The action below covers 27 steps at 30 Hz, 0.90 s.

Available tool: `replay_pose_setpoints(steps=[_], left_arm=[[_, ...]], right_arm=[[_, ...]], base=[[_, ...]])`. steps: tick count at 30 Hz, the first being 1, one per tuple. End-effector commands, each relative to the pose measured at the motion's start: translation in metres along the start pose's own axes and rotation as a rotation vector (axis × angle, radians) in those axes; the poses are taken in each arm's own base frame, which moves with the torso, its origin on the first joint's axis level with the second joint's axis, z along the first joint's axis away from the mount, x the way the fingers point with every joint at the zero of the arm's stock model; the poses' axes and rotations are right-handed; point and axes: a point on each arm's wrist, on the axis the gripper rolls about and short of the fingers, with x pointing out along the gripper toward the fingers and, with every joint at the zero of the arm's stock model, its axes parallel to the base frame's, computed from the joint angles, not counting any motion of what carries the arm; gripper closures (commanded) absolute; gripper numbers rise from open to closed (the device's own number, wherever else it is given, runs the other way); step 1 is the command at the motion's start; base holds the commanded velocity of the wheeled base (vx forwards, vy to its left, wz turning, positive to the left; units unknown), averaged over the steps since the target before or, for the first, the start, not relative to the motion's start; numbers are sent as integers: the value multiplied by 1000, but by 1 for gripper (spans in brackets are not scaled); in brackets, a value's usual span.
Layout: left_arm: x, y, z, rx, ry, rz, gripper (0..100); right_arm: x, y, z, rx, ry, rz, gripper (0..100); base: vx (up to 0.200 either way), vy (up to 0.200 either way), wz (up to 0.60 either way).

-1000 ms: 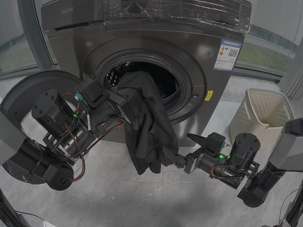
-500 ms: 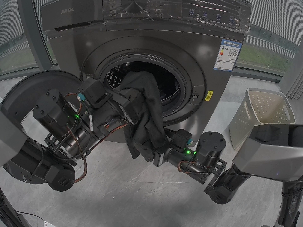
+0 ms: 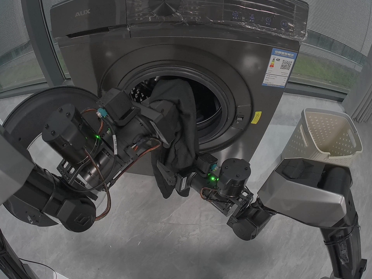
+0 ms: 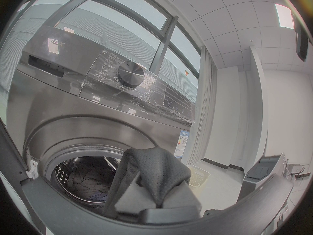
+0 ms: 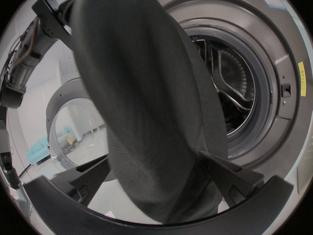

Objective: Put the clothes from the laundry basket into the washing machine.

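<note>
A dark grey garment (image 3: pixel 181 132) hangs in front of the washing machine's round opening (image 3: pixel 209 105), its top edge just inside the rim. My left gripper (image 3: pixel 167 115) is shut on its upper part, and the cloth (image 4: pixel 156 167) drapes over that gripper (image 4: pixel 159 203). My right gripper (image 3: pixel 171 178) sits low under the hanging end, open. Its fingers are spread wide with the garment (image 5: pixel 140 98) between them in the right wrist view. More dark clothes (image 4: pixel 83 183) lie in the drum. The beige laundry basket (image 3: pixel 329 136) stands on the floor to the right.
The machine's round door (image 3: pixel 37 109) stands open on the left, behind my left arm. Grey floor (image 3: pixel 155 245) lies open in front of the machine. Windows run behind the machine.
My right arm swung left and down from near the basket to the garment's hanging end. My left gripper raised the garment slightly toward the opening.
</note>
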Motion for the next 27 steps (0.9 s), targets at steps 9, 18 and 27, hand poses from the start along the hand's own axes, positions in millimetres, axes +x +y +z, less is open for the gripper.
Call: replay_pose_setpoints(steps=[9, 18, 27], left_arm=[[1, 7, 1, 8, -9, 48, 100], [-9, 32, -7, 35, 32, 130, 100], [-35, 44, -30, 37, 157, 190, 100]], right_arm=[[10, -14, -8, 3, -22, -40, 100], [-14, -32, 51, -13, -81, -81, 100], [-29, -41, 91, -26, -142, -107, 100]], base=[[0, 0, 0], [0, 0, 0], [0, 0, 0]])
